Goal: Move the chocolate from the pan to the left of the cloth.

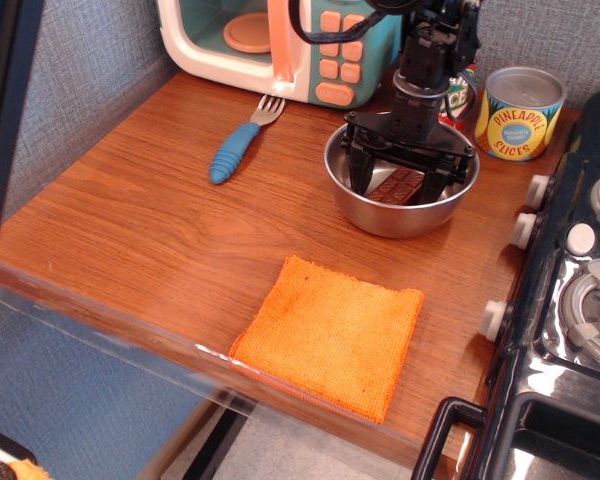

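the gripper (397, 172) hangs inside the pan (400, 213), its two dark fingers (358, 166) spread apart, one at the left inner wall and one toward the right. the chocolate (398, 185) lies between them on the pan floor; the jaws are open and straddle the bar, and whether either finger touches it cannot be told. the bar's long axis runs from near left to far right, roughly across the line between the fingers, so closing on it would, by judgement, catch its long sides or corners rather than its ends. the chocolate sits directly below the hand, not off to a side; only one arm is present.

the pan stands at the far right of the wooden counter (140, 230). the cloth (330, 335) lies flat near the front edge, nearer than the pan and apart from it; bare wood lies to its left, and that is the target area. a lift out of the pan followed by travel toward the near left appears to be what remains.

counts: one chocolate bar, one pan, one orange cloth, one blue-handled fork (240, 142), one toy microwave (270, 40), two tins, namely the pineapple slices tin (520, 113) and a tin (461, 92) half hidden behind the arm, and one toy stove (575, 270) at the right edge.
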Robot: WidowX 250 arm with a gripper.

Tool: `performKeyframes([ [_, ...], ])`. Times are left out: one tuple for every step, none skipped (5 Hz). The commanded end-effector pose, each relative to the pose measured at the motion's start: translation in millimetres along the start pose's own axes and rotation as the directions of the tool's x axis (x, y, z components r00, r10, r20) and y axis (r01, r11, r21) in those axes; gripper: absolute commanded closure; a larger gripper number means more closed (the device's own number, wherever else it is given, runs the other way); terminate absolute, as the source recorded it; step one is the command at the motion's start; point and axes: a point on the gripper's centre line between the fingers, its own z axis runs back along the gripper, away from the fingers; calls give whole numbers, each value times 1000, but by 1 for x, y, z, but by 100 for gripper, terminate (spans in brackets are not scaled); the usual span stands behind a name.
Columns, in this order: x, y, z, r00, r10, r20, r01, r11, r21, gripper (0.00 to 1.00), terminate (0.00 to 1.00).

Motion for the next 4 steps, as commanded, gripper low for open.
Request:
performKeyframes([
  [8,6,20,998,25,51,-23,999,-39,100,0],
  [20,4,39,993,49,105,-39,995,-91,100,0],
  [33,0,65,984,60,167,-35,989,-147,100,0],
  [40,-4,104,967,64,248,-13,979,-202,100,0],
])
